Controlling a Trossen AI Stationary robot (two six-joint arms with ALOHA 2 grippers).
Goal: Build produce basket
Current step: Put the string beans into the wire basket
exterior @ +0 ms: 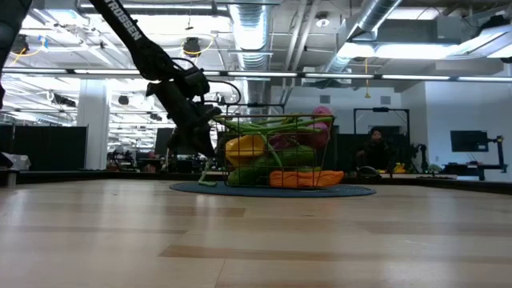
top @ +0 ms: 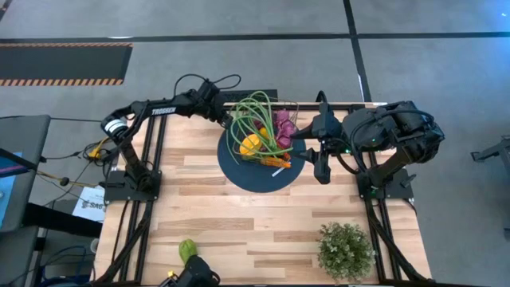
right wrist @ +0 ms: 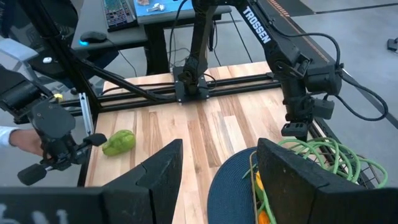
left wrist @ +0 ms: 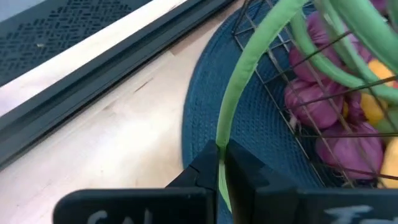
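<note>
Left arm pinches a bean at the basket's edge!

On the left, the left gripper [top: 225,119] sits at the nine o'clock rim of the basket [top: 288,108], clamped tight on one of the long green beans [left wrist: 239,81]. That bean's long axis arcs from the fingertips toward three o'clock, up over the wire rim and into the produce [top: 263,139] already heaped inside, on the blue plate [top: 239,177]. At the basket's three o'clock side the right gripper [top: 307,147] waits, jaws spread and empty. A green pepper [top: 187,249] lies well apart at seven o'clock, nearer the left arm.
</note>
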